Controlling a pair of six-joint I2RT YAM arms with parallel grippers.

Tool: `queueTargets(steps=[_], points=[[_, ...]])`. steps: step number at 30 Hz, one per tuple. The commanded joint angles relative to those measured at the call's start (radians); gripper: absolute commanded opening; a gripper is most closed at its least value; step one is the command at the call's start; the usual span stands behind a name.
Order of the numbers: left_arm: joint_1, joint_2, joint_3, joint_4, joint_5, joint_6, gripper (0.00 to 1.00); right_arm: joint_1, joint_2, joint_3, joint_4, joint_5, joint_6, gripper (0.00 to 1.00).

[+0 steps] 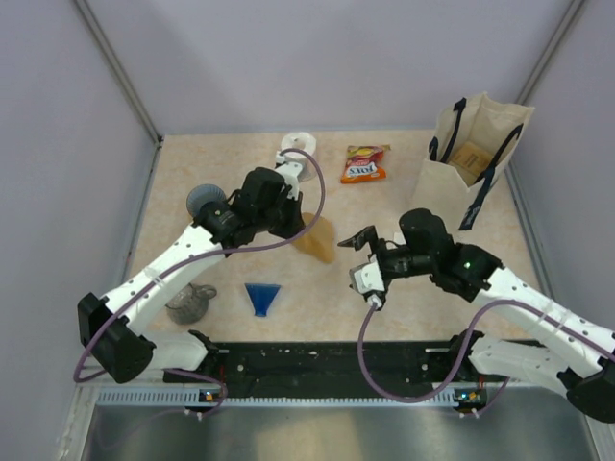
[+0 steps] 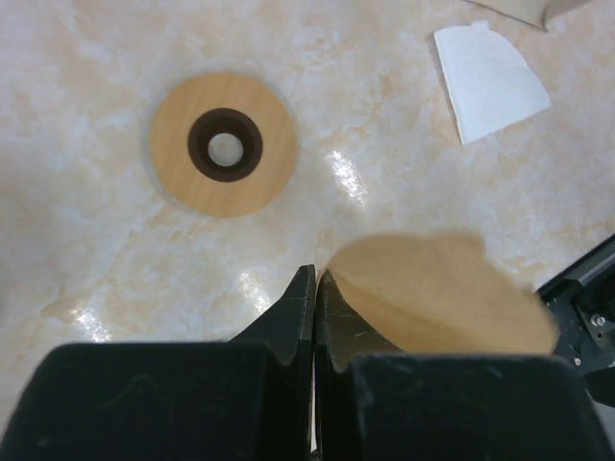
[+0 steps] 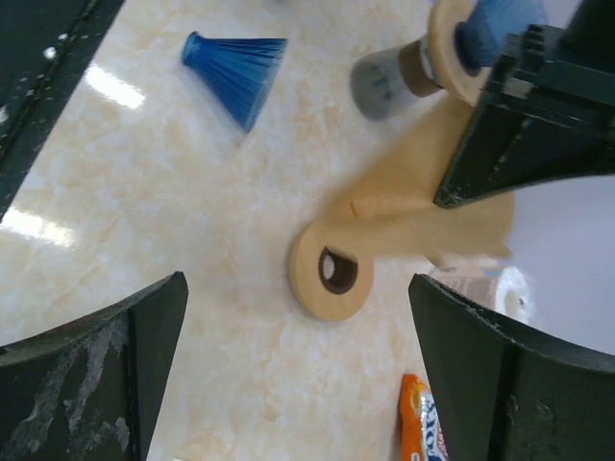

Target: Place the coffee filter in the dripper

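My left gripper is shut on the edge of a brown paper coffee filter, which hangs well above the table. A dripper with a blue cone, a wooden collar and a grey base stands at the left, apart from the filter. A loose wooden ring with a dark hole lies flat on the table beside the filter. To the right of the filter my right gripper is open, its jaws wide and empty.
A blue ribbed cone lies near the front, with a glass mug to its left. A white paper filter lies on the table. At the back are a white roll, an orange snack bag and a tote bag.
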Motion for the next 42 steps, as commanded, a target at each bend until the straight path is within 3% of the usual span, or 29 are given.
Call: queueTargets(steps=[1, 10, 21, 26, 32, 42], points=[[0.003, -0.021, 0.023, 0.013, -0.136, 0.014, 0.0, 0.013, -0.095, -0.09, 0.331, 0.073, 0.183, 0.99], [0.005, -0.058, 0.093, -0.048, -0.401, -0.05, 0.0, 0.013, -0.227, -0.239, 0.772, 0.319, 0.601, 0.99], [0.024, -0.14, 0.159, -0.169, -0.84, -0.199, 0.0, 0.015, -0.285, -0.316, 0.852, 0.835, 0.938, 0.99], [0.153, -0.157, 0.187, -0.232, -0.834, -0.268, 0.0, 0.013, -0.287, -0.316, 0.827, 0.901, 0.966, 0.99], [0.374, -0.162, 0.144, -0.177, -0.677, -0.297, 0.0, 0.015, -0.29, -0.33, 0.837, 0.92, 0.958, 0.99], [0.468, -0.216, -0.017, -0.013, -0.601, -0.3, 0.0, 0.013, -0.302, -0.347, 0.861, 0.926, 0.946, 0.99]])
